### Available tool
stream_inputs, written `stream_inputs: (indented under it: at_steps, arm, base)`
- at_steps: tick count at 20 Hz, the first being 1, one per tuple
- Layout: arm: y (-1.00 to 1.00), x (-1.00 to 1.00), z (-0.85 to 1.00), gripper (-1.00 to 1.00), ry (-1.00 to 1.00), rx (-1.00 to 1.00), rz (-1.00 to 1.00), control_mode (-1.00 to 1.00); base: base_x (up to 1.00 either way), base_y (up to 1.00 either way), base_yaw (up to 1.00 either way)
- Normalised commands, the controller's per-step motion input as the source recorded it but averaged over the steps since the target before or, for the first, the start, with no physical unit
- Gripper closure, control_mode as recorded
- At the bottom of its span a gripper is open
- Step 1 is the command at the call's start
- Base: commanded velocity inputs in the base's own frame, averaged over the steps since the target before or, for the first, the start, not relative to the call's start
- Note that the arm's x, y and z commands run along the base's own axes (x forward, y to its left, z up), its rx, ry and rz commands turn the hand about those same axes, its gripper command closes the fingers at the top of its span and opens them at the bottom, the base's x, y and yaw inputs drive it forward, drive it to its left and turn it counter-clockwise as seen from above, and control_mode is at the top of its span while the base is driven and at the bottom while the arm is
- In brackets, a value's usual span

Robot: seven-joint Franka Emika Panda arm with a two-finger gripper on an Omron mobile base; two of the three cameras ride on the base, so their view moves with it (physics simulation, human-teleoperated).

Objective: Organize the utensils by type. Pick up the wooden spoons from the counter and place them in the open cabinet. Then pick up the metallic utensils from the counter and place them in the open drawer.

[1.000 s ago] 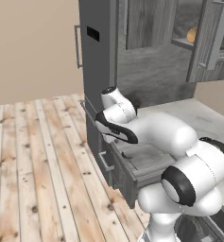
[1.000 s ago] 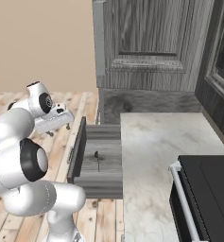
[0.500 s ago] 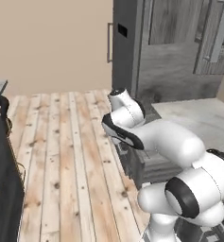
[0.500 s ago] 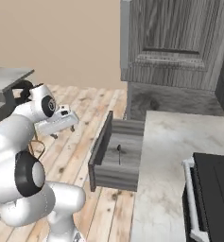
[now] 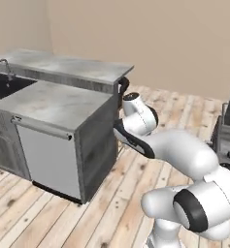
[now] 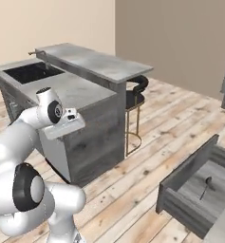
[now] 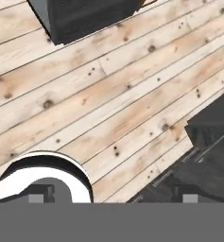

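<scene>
The drawer (image 6: 180,186) stands pulled open at the lower right of the right base view, with one thin small utensil (image 6: 205,186) lying inside; its dark edge (image 5: 226,130) also shows at the right of the left base view. My gripper (image 7: 113,197) hangs over bare plank floor, its fingertips (image 7: 37,197) wide apart with nothing between them, so it is open. My hand (image 6: 65,125) is held out to the left, away from the drawer. The wooden spoons are out of view, and only an edge of the wall cabinet shows.
A grey stone kitchen island (image 5: 63,104) with a sink (image 5: 2,83) stands to the left, and a dark stool (image 6: 135,97) is tucked at its end. Wooden floor (image 6: 147,142) lies open between the island and the drawer. Dark furniture edges (image 7: 85,14) border the hand view.
The whole picture has swung left, so the base has moved: the wall cabinet and worktop have mostly gone from view and the island has come in. My arm keeps the same folded pose.
</scene>
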Motion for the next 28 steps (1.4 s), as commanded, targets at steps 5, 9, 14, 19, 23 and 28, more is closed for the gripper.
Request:
stream_inputs:
  at_steps: [5,9,14,19,23,28]
  arm:
    - [0.0,0.0,0.0,-1.0,0.0,0.0,0.0,1.0]
    - [0.0,0.0,0.0,-1.0,0.0,0.0,0.0,1.0]
    - [0.0,0.0,0.0,-1.0,0.0,0.0,0.0,1.0]
    - [0.0,0.0,0.0,-1.0,0.0,0.0,0.0,1.0]
    - [0.0,0.0,0.0,-1.0,0.0,0.0,0.0,1.0]
    - [0.0,0.0,0.0,-1.0,0.0,0.0,0.0,1.0]
  base:
    - [-0.25,0.19,1.0]
    - [-0.09,0.27,0.98]
    - [0.73,0.3,0.39]
    - [1.0,0.0,0.0]
    - [1.0,0.0,0.0]
    - [1.0,0.04,0.0]
